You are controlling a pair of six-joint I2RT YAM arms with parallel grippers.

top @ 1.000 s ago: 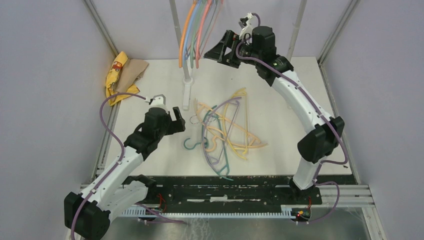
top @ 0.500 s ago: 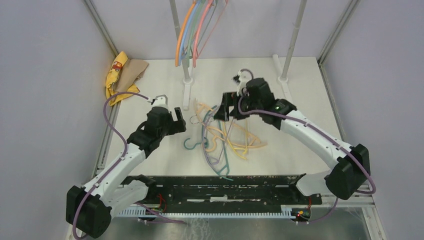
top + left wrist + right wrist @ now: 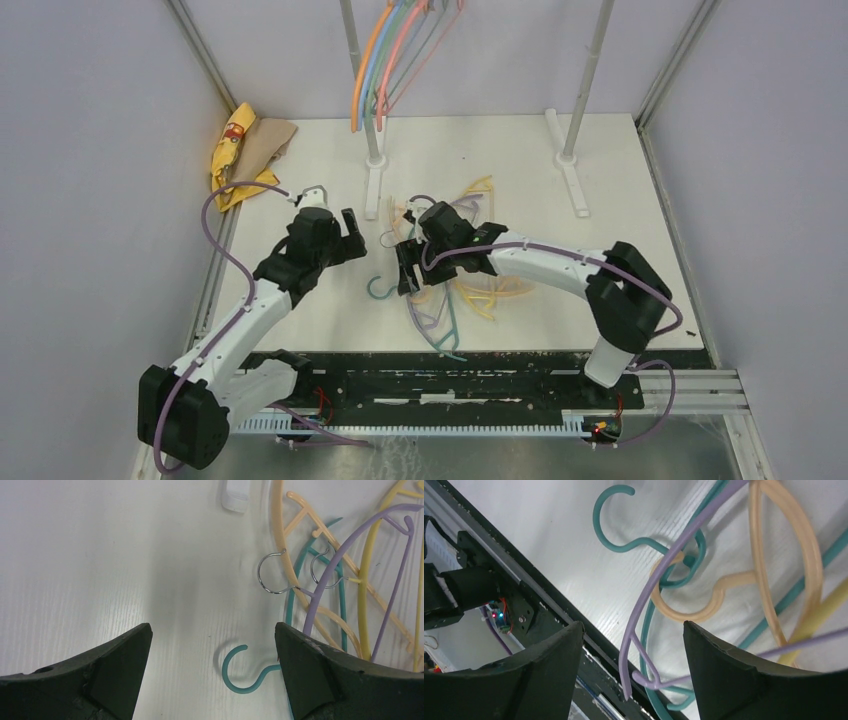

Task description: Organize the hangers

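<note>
A tangled pile of hangers (image 3: 470,285) lies mid-table: teal (image 3: 380,292), purple (image 3: 425,318), peach (image 3: 520,290) and yellow (image 3: 480,186). Several more hangers (image 3: 385,60), orange, blue, teal and pink, hang on the rack at the back. My right gripper (image 3: 405,268) is open and low over the left part of the pile; its wrist view shows the purple hanger's (image 3: 644,630) bar between the jaws, with the teal hook (image 3: 619,520) and peach hook (image 3: 689,610) beyond. My left gripper (image 3: 355,232) is open and empty left of the pile; the teal hook (image 3: 240,675) lies on the table below and beyond its fingertips (image 3: 212,632).
A yellow and tan cloth (image 3: 245,150) lies at the far left corner. Two grey rack poles (image 3: 358,80) (image 3: 588,80) rise from white feet (image 3: 375,190) (image 3: 572,180) at the back. A black rail (image 3: 450,365) runs along the near edge.
My right arm has swung down from the rack at the back to the pile, ending low over its left side. My left gripper has barely shifted.
</note>
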